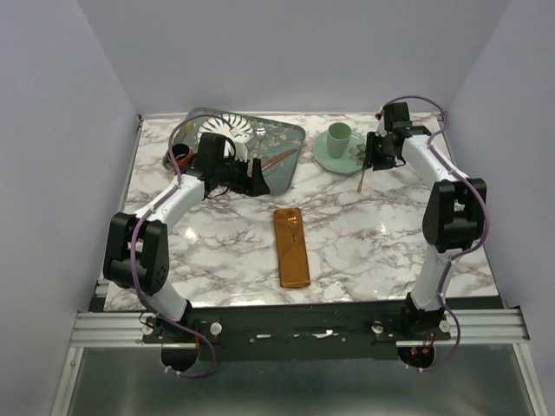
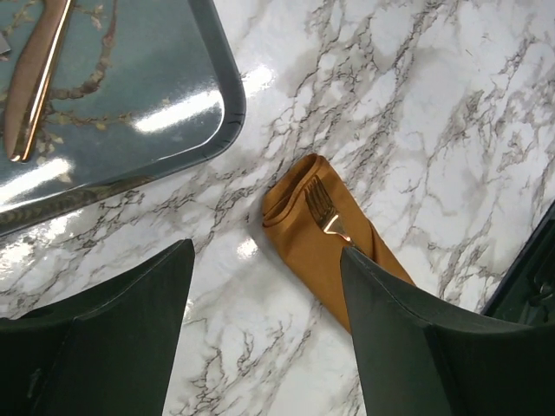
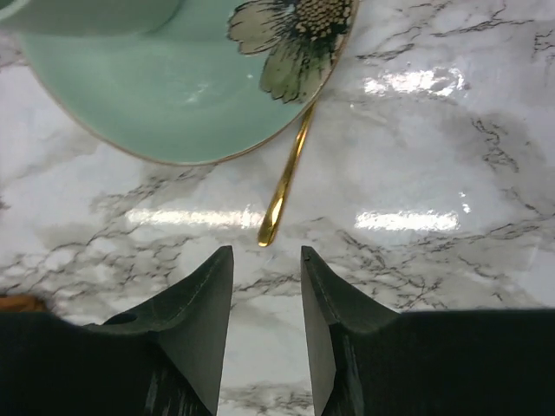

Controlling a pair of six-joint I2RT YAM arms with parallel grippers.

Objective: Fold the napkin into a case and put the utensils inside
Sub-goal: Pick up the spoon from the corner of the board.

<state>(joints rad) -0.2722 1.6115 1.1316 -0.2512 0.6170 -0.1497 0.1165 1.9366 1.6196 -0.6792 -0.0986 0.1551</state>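
Case (image 1: 291, 247) with fork (image 2: 325, 211) mid-table, tray (image 1: 282, 139) and saucer (image 1: 323, 156) beyond; left gripper (image 2: 266, 251) wide, right gripper (image 3: 267, 253) narrow.

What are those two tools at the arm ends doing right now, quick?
Left tool: open wide, empty, near the napkin case.
Right tool: partly open, empty, gold utensil handle just ahead.

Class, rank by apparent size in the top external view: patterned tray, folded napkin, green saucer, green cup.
1. patterned tray
2. folded napkin, clearly ahead of the saucer
3. green saucer
4. green cup
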